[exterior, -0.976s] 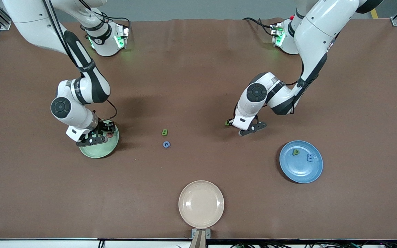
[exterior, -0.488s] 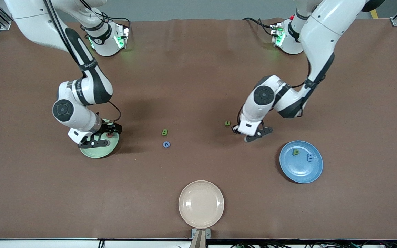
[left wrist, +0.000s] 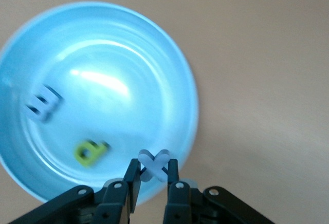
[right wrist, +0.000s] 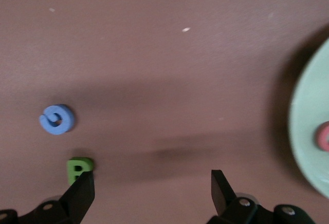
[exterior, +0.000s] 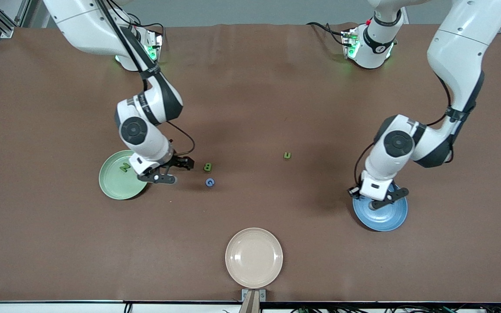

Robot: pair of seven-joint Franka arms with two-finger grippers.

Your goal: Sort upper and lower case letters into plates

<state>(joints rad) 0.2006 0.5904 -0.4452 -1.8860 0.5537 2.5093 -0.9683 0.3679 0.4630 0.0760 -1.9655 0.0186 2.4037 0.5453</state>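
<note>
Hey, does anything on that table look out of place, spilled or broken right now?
Nothing stands out. The green B, blue G and green n lie loose on the table, simply unsorted. The beige plate sits unused.

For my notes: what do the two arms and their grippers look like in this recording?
Both arms are glossy white with black joint bands and round dark caps at the wrist joints. Thin black cables loop along each forearm. The left gripper and right gripper are black with slim black jaws below a white wrist block. The bases glow green, and a red button shows by the left arm's base.
</note>
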